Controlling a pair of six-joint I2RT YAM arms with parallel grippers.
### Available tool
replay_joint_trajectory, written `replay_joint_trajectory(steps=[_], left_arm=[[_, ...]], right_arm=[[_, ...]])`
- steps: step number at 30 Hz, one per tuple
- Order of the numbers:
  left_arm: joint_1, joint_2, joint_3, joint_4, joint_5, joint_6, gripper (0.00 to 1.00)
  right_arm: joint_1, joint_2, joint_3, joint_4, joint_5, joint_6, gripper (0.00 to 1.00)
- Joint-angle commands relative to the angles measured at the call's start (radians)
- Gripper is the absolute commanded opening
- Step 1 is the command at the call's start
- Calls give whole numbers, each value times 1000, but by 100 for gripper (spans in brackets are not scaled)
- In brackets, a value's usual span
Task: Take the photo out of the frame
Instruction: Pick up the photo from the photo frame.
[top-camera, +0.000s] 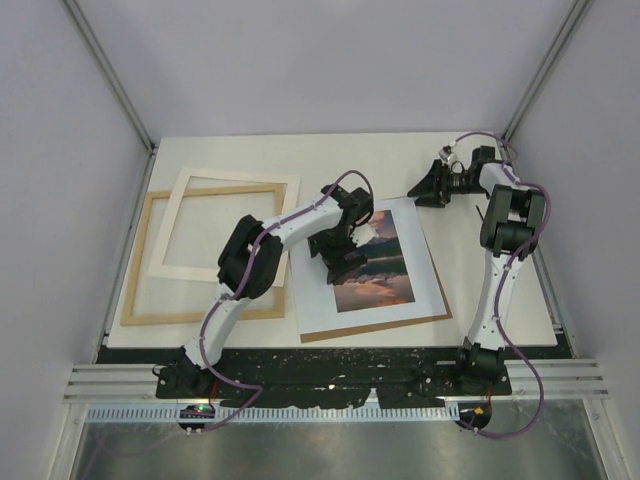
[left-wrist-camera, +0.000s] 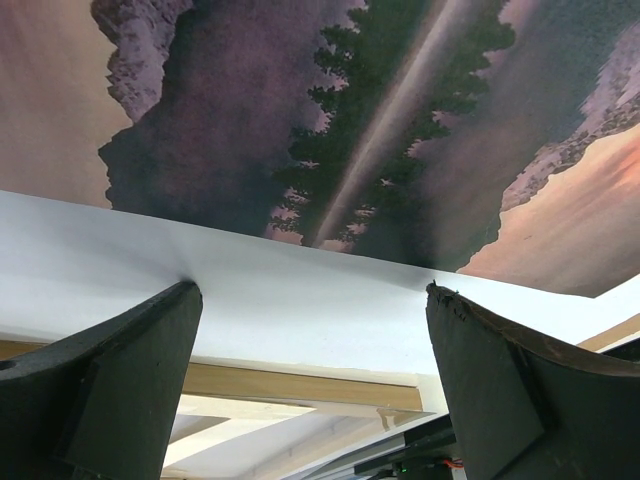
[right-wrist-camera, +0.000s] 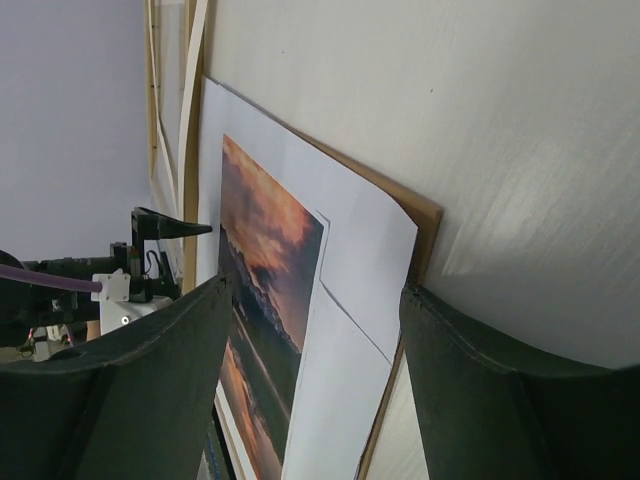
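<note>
Photo (top-camera: 385, 275) lies flat on brown board (top-camera: 378, 328) mid-table near front edge, right beside frame (top-camera: 137, 265) at left edge. Left claw (top-camera: 342, 262) wide open over photo's white border. Right claw (top-camera: 420, 188) open, empty, by far right corner.

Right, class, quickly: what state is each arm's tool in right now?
Left tool: open, holding nothing, over the photo.
Right tool: open, holding nothing.

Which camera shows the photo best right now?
Top external: nearly the whole photo shows, the left arm covering a part. Left wrist gives only a close patch of print; right wrist sees it at a steep slant.
</note>
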Motion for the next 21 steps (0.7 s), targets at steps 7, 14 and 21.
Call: replay_joint_trajectory(steps=[7, 14, 21], left_arm=[[-13, 27, 29, -12, 37, -12, 100], [-14, 25, 30, -12, 40, -14, 100], [-21, 31, 30, -9, 43, -15, 100]], right_arm=[[3, -104, -10, -8, -121, 31, 71], [5, -87, -41, -39, -103, -48, 64], [6, -30, -18, -212, -81, -246, 59]])
